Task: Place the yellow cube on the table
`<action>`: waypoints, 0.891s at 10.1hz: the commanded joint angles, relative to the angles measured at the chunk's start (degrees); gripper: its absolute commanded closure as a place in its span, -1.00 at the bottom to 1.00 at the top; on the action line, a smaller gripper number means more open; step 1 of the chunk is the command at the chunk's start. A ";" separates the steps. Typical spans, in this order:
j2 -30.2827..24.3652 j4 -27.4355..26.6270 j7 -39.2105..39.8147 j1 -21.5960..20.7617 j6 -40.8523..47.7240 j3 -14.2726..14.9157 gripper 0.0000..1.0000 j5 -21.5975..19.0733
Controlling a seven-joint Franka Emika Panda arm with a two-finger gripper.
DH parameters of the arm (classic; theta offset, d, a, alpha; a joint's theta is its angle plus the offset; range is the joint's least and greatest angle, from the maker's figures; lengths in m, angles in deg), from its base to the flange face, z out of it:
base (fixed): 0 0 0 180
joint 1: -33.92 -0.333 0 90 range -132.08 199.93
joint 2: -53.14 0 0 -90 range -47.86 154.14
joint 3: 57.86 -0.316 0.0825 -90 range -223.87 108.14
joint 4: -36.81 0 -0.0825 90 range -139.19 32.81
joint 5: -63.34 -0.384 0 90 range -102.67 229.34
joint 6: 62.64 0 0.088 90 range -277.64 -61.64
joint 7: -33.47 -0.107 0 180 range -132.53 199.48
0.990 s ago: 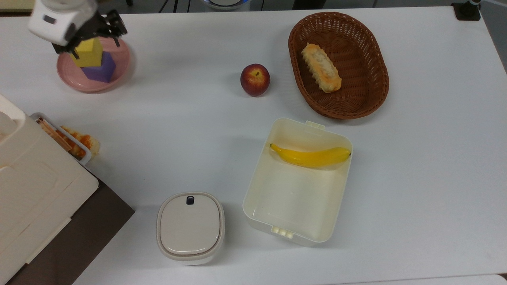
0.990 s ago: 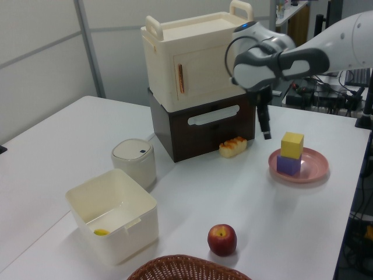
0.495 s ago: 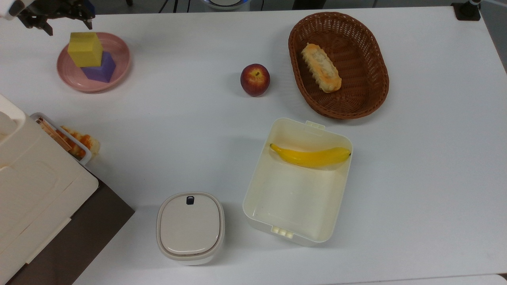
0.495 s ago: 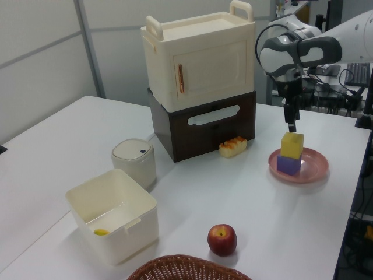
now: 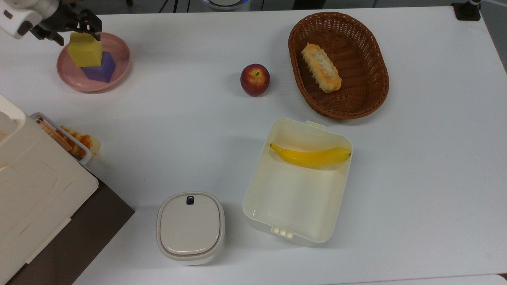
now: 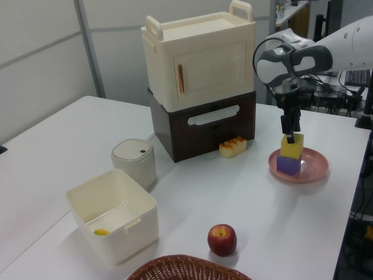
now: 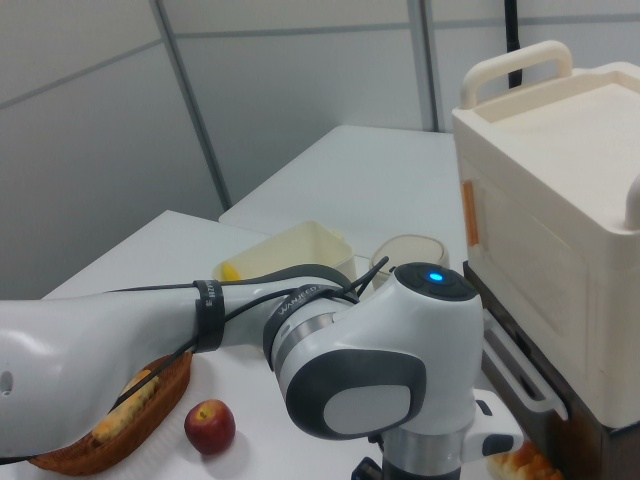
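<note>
The yellow cube [image 5: 84,50], judged light and slightly soft, is stacked on the purple cube [image 5: 100,70]; the gripper [image 5: 65,32] is spread open around its top, so opposite flat sides should be taken.

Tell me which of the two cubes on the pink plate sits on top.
The yellow cube sits on top, stacked on the purple cube, which rests on the pink plate. The end effector is at the yellow one.

A red apple [image 5: 255,79] sits mid-counter beside a wicker basket [image 5: 368,95] holding bread [image 5: 321,67]. An open cream box [image 5: 297,206] holds a banana [image 5: 311,156]; a lidded canister [image 5: 190,227] stands near the edge.
</note>
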 commanded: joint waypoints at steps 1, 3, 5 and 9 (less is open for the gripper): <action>0.11 -0.47 -2.01 -0.84 0.17 -0.31 -1.00 -1.14; -0.14 -0.03 -1.14 -0.84 -0.01 -0.93 0.45 -0.27; -0.76 1.80 -0.51 -0.93 1.31 -1.28 1.00 -0.18; -1.37 9.73 -5.06 -0.93 8.26 -11.70 0.87 -0.62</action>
